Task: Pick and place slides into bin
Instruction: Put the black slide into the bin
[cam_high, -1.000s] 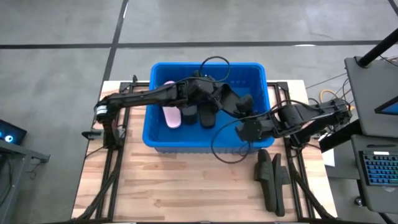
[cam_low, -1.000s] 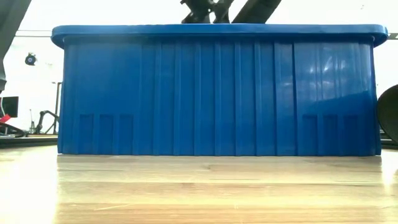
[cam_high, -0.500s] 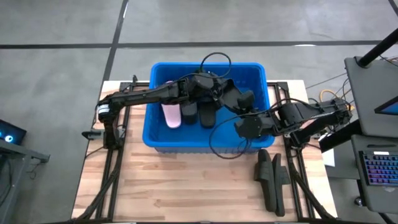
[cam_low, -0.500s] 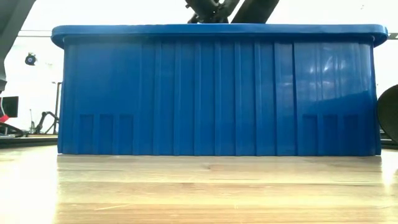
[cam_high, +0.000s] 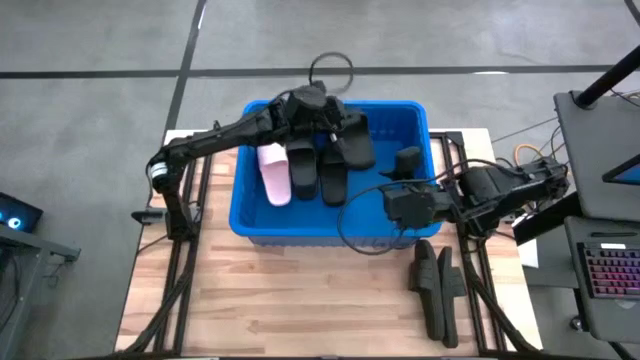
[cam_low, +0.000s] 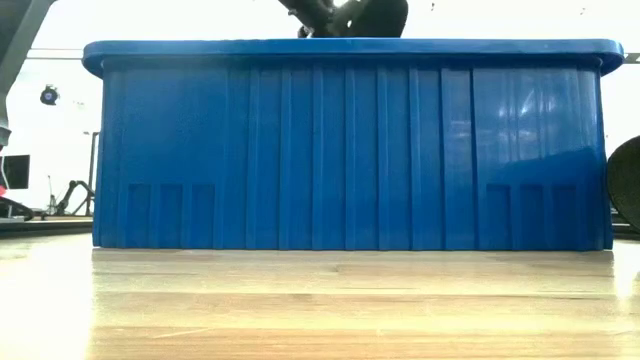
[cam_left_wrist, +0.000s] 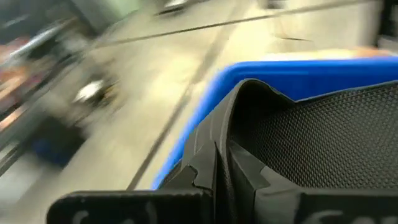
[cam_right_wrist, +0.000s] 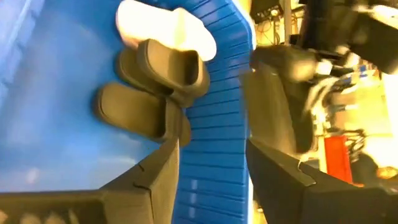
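Note:
The blue bin (cam_high: 244, 215) stands at the table's far middle. On its floor a pale pink slide (cam_high: 274, 176) and two black slides (cam_high: 303, 170) (cam_high: 333, 180) lie side by side. My left gripper (cam_high: 322, 112) reaches in from the left over the bin's far part and is shut on another black slide (cam_high: 354, 142), whose top shows above the rim in the low view (cam_low: 382, 16). My right gripper (cam_high: 404, 172) stands open over the bin's right part with nothing between its fingers (cam_right_wrist: 163, 163). My left gripper pinches the black slide by its rim (cam_left_wrist: 222, 127) between its two fingers (cam_left_wrist: 194, 169). The ribbed sole (cam_left_wrist: 323, 143) stretches away from the fingers. The slide hangs clear of the bin's floor, partly above the rim.
More black slides (cam_high: 436, 292) lie on the wooden table near its right front; one shows at the right edge of the low view (cam_low: 627, 185). Cables loop over the bin's near wall (cam_high: 365, 245). A desk with a keyboard (cam_high: 610, 270) stands to the right. Bare wood lies in front of the bin.
My left gripper has risen and drawn back toward the table's far edge, taking the black slide with it. The slide has come away from my right gripper and now hangs from my left gripper closer to the bin's far wall. My right gripper has opened wider.

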